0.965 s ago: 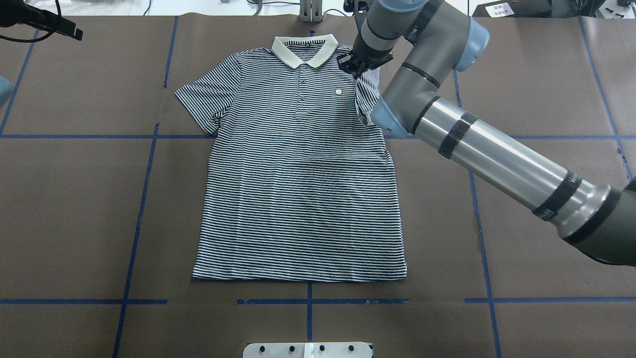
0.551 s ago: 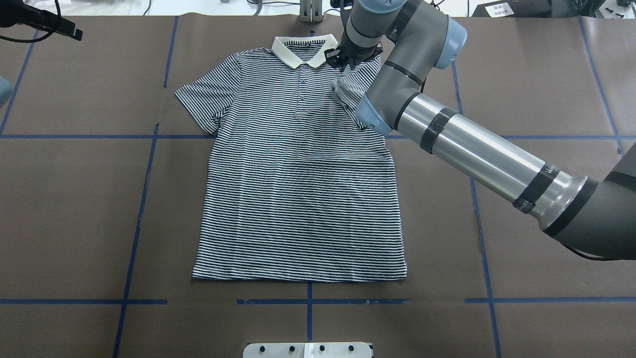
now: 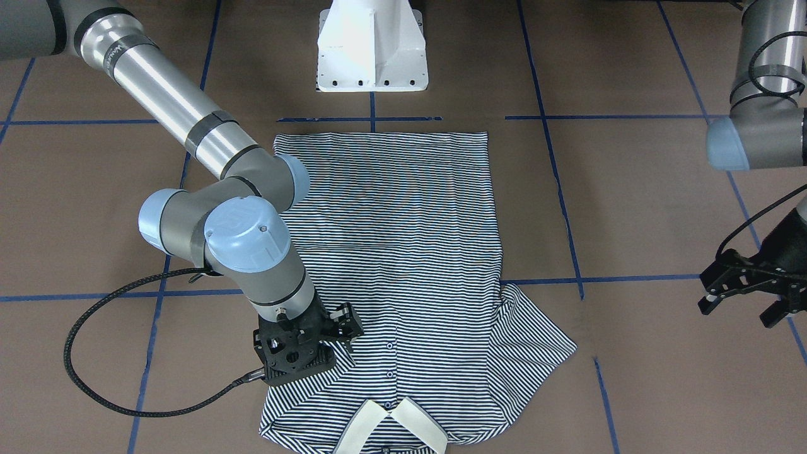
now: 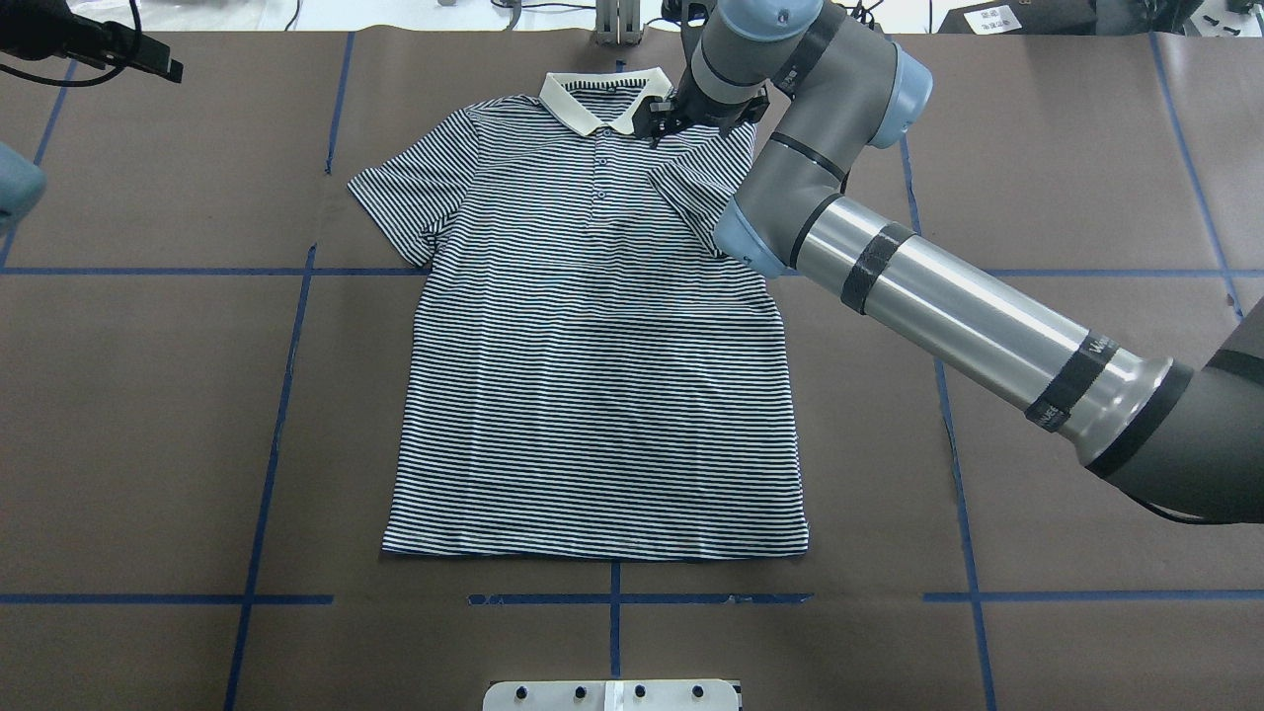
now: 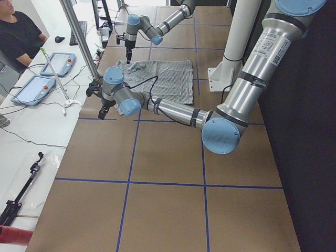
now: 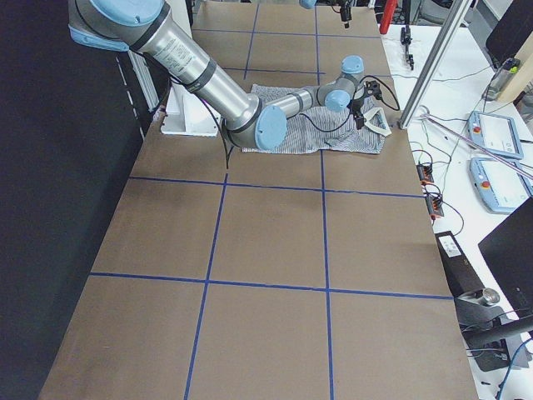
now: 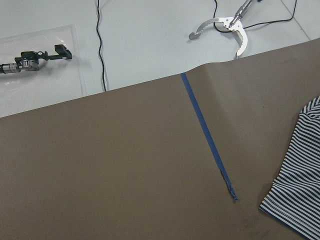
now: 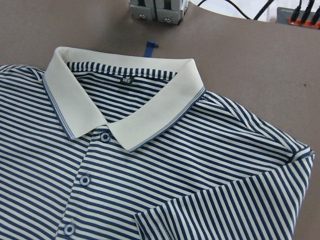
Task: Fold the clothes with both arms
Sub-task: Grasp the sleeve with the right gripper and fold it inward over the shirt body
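The striped polo shirt [image 4: 592,375] lies flat and face up on the brown table, with its cream collar [image 4: 604,97] at the far edge. Its sleeve [image 4: 696,183] on my right side is folded inward over the chest and covers the patch. My right gripper [image 4: 659,126] is low beside the collar, opening and letting go of that sleeve's corner; it also shows in the front view [image 3: 345,325]. The right wrist view shows the collar [image 8: 125,100] and the folded sleeve hem [image 8: 225,200]. My left gripper [image 3: 741,309] is open and empty, hovering beyond the other sleeve [image 4: 405,193], whose edge shows in the left wrist view [image 7: 300,195].
Blue tape lines [image 4: 286,395] grid the brown table cover. The white pedestal base [image 3: 371,47] stands at the near edge behind the shirt's hem. A metal bracket [image 4: 617,22] sits at the far edge by the collar. A side table holds tablets [image 5: 34,89], with an operator [image 5: 18,34] beside it.
My right gripper carried the sleeve leftward toward the collar. The sleeve went from hanging and bunched to lying flat over the chest. The left gripper shifted slightly.
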Motion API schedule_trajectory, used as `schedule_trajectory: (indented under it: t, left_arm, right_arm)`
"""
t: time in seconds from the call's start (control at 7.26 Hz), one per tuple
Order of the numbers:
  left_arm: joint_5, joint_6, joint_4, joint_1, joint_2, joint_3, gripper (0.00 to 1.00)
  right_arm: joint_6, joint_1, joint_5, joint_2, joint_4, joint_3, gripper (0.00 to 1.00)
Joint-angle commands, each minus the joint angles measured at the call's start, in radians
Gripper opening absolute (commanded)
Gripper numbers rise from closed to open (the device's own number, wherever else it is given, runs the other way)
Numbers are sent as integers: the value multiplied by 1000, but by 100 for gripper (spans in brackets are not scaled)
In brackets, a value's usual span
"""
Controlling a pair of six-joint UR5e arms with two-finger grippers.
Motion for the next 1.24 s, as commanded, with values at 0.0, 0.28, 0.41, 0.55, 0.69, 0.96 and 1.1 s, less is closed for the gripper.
schedule_trajectory:
  t: [0.0,0.28,0.41,0.55,0.69,0.96,1.1]
  left_arm:
    - [153,-299,-6,130,-45,5,99]
    - [335,-450,-9,235,-87,67,99]
    - [420,-502,-67,291,-114,127,99]
    - [462,-542,-139,325,-118,191,99]
    - [499,-543,-147,346,-127,209,99]
    - [508,-541,-161,358,-144,247,99]
    - [528,-541,-163,381,-144,249,99]
  right_arm:
    - [19,25,100,-38,-383,253,100]
    - [8,75,153,-194,-526,500,100]
    - [-42,92,155,-224,-526,519,100]
    - [-62,95,153,-235,-524,521,100]
    - [-63,94,150,-246,-520,524,100]
    - [-63,92,146,-249,-515,521,100]
    - [-60,92,146,-249,-515,521,100]
